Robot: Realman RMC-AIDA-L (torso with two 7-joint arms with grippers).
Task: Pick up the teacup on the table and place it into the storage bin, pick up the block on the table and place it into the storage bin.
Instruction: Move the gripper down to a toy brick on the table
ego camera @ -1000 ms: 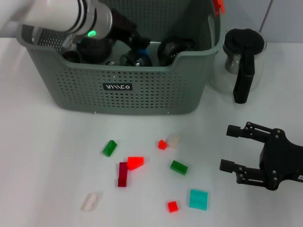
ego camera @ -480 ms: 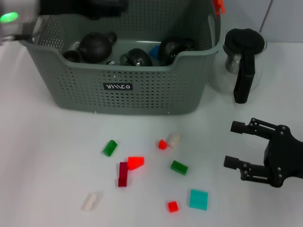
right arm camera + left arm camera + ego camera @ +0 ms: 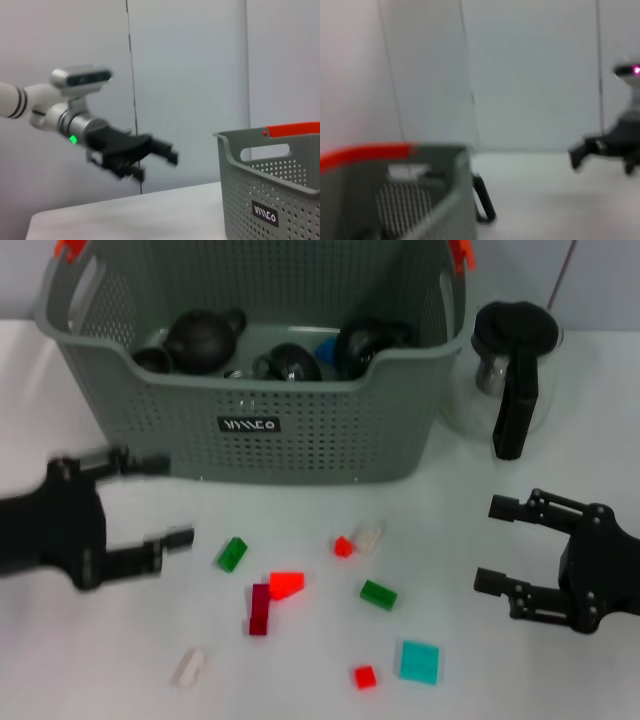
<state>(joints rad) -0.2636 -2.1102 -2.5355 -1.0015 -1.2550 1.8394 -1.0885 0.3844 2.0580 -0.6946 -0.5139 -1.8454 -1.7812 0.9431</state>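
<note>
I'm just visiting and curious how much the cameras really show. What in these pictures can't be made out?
- Dark items in the storage bin: head view; its front wall hides their lower parts, so I can't name them.
- Left gripper: head view; motion blur smears it.
- Storage bin, left wrist view: blurred, cut off by the edge.
- Glass jug: head view; contents unclear.
- Right gripper: body cut off at the edge.

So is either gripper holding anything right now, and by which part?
Nothing is held. The left gripper and right gripper both hang over the table with jaws open and empty.
</note>
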